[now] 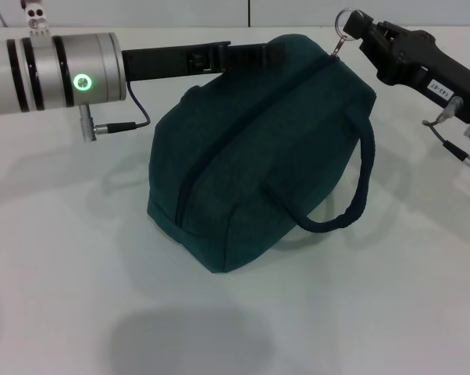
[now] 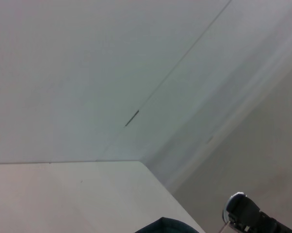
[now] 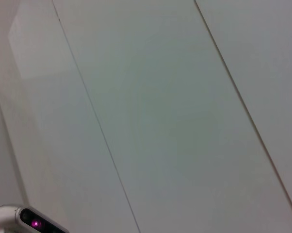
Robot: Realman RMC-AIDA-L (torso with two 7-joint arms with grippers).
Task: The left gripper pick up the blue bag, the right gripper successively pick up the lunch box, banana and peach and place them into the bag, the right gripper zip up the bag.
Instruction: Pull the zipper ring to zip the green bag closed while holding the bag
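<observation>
- While the blue bag (image 1: pixel 258 148) sits on the white table (image 1: pixel 79 258) at frame centre of the head view, its zipper (image 1: pixel 219 148) runs closed along the top ridge, from lower left to upper right.
- One dark carry handle (image 1: pixel 352 195) loops off the bag's right side and droops to the table.
- Left gripper (image 1: pixel 239 56) reaches in from upper left; its black fingers (image 1: pixel 188 61) lie against the bag's upper rear edge. Clenched or released: cannot tell, the tips are hidden by the bag.
- Right gripper (image 1: pixel 350 27) enters from upper right, clamped on the metal ring pull (image 1: pixel 344 22) at the zipper's upper-right end.
- Left wrist view: a sliver of the bag (image 2: pixel 166 227) at bottom edge, right gripper (image 2: pixel 248 216) at lower right.
- Right wrist view: wall panels only, plus a lit device at lower left.
</observation>
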